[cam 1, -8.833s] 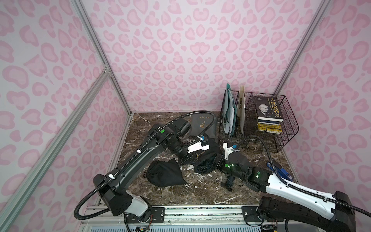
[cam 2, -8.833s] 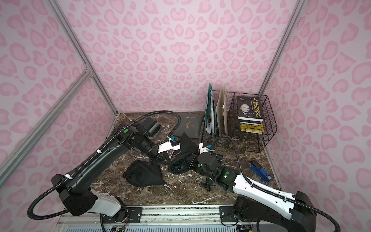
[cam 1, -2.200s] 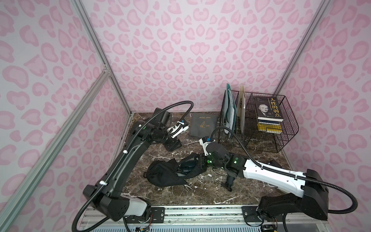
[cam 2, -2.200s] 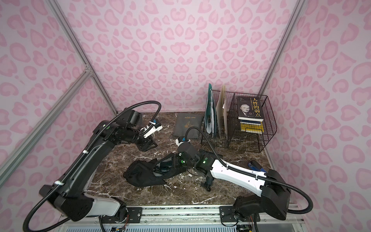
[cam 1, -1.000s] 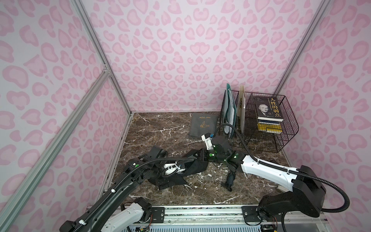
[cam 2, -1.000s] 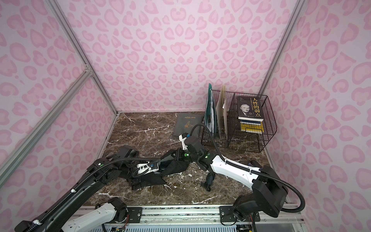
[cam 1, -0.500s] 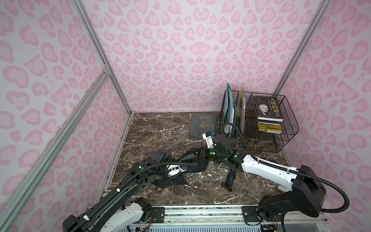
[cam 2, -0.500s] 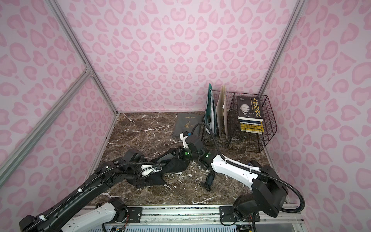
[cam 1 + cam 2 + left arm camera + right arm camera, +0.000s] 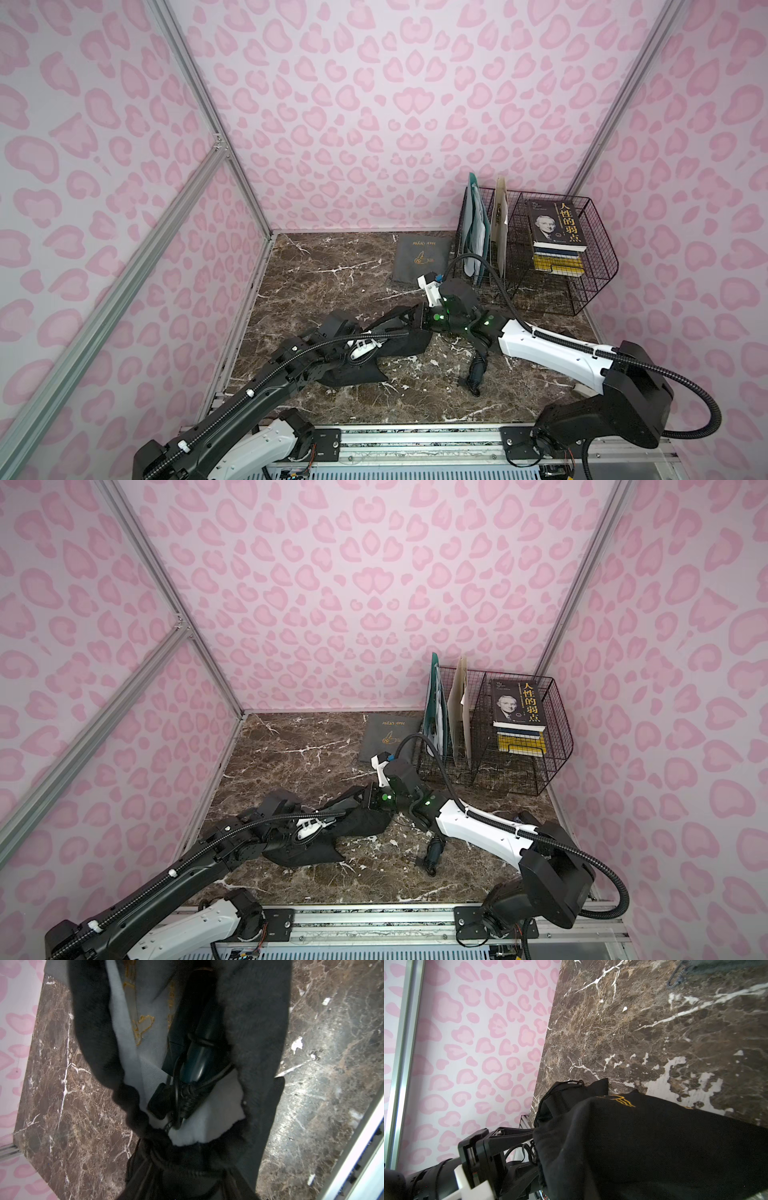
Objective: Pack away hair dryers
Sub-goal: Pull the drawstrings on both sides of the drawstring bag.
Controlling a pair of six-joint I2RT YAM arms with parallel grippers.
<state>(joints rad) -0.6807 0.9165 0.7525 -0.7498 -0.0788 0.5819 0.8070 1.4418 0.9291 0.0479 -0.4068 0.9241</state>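
So far, one dark teal hair dryer lay inside the black pouch, its bundled cord at the mouth, which was not yet drawn shut. My right gripper was pressed together on the pouch's far corner; my left gripper was at the mouth — open or pinching, I could not tell. A second dark hair dryer lay unpacked on the marble table, and the grey pouch lay flat behind — most work remained, I judged.
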